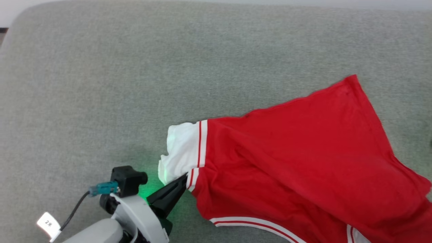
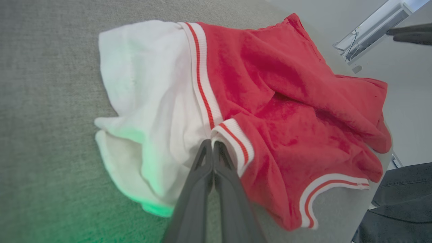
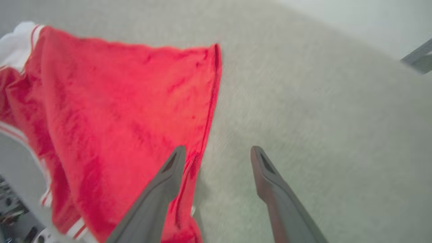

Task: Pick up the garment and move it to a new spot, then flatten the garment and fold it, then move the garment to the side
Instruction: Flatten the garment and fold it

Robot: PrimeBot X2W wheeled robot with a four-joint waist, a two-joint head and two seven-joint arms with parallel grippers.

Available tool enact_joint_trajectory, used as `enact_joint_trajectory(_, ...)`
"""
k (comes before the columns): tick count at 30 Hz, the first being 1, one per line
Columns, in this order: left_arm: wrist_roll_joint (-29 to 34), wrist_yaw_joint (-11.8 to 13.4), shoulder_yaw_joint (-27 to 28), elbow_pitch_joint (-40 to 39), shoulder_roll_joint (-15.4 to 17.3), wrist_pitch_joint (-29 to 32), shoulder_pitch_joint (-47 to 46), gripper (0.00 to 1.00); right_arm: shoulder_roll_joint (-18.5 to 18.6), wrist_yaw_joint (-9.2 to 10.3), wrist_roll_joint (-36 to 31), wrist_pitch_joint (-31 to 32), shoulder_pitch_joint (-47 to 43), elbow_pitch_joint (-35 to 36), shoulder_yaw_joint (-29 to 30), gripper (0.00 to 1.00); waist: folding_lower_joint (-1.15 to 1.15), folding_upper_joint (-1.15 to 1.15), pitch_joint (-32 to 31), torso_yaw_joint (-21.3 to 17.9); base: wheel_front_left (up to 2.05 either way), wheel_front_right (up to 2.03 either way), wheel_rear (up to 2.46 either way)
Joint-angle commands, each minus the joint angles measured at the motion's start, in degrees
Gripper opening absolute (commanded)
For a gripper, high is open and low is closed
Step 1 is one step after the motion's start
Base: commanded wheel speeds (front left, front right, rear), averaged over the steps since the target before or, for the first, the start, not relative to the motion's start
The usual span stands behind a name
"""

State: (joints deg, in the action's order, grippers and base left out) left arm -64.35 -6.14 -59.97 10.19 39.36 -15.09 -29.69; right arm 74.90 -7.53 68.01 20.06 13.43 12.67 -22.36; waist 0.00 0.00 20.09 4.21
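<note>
The garment (image 1: 303, 152) lies crumpled on a grey fabric surface (image 1: 135, 84), plain red side up, with a white sleeve (image 1: 180, 148) at its left end. My left gripper (image 1: 185, 177) comes in from the lower left. In the left wrist view its fingers are pressed together at the striped sleeve trim (image 2: 233, 138), so my left gripper (image 2: 212, 145) is shut on the garment (image 2: 287, 101). In the blurred right wrist view my right gripper (image 3: 217, 152) stands open above the red hem edge of the garment (image 3: 118, 101), holding nothing.
The grey surface (image 3: 320, 118) stretches wide behind and to the left of the shirt. In the left wrist view its edge (image 2: 354, 209) runs close to the shirt's collar side, with dark denim cloth (image 2: 401, 202) beyond it. A green glow tints the surface near my left wrist.
</note>
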Motion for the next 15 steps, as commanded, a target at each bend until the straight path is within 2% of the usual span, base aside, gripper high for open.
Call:
enact_joint_trajectory(1,0.42,-0.41,-0.17,0.23,-0.65,0.25,-0.91,0.0,-2.2,0.09,-2.67,0.77,2.74,-0.36,1.78,1.0,0.0,0.0,0.67,1.07,0.0,0.0,0.0)
enact_joint_trajectory(4,0.78,-0.68,-0.63,0.71,-1.52,0.38,-1.93,0.0,-7.66,0.09,-8.32,3.43,8.69,-1.72,2.46,1.0,0.0,0.0,1.36,2.3,0.0,0.0,0.0)
enact_joint_trajectory(10,0.85,-1.04,-1.4,1.74,-3.05,0.6,-3.75,0.0,-19.73,0.09,-17.68,9.86,21.75,-9.77,-4.02,1.0,0.0,0.0,2.49,4.17,0.0,0.0,0.0)
enact_joint_trajectory(15,0.72,-1.32,-1.82,2.58,-4.04,0.46,-4.64,0.0,-25.18,0.09,-20.15,12.23,29.48,-19.62,-10.48,1.0,0.0,0.0,3.28,4.83,0.0,0.0,0.0)
